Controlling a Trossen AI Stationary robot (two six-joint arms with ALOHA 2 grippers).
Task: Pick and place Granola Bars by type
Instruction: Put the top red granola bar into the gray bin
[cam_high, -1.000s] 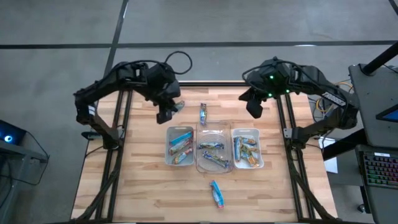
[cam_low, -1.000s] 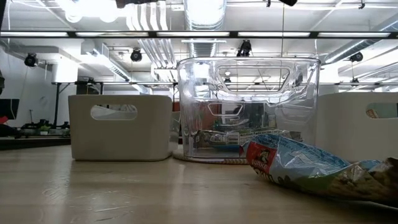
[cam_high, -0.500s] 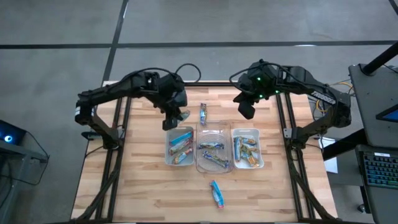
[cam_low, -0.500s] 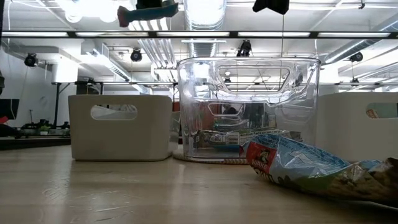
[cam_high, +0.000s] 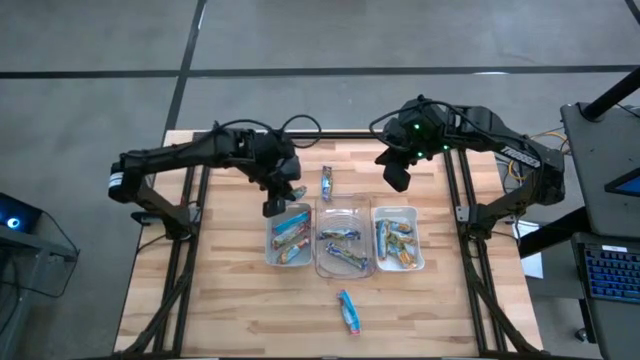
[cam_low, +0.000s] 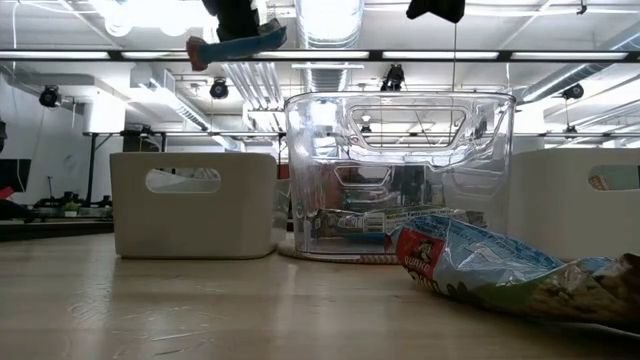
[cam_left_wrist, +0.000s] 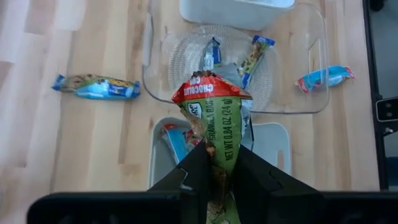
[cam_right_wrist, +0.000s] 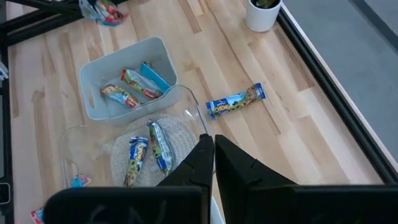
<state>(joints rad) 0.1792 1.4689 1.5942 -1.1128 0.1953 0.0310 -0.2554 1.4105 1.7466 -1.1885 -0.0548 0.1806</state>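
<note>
Left gripper raised above the wooden surface, at the far edge of the left tray, fingers clamped on a red-and-green granola bar that sticks out ahead of them; in the low view that same bar hanging high above the left tray. Right gripper up over the far side of the surface, beyond the right tray, fingers pressed together on nothing. Three trays in a row at mid-surface: left tray with blue and reddish bars, clear middle tray with blue bars, right tray with green-tan bars. One blue bar lying loose on the surface just beyond the middle tray, another blue bar loose on the near side, well apart from the trays. White pot with a plant near the surface's edge
</note>
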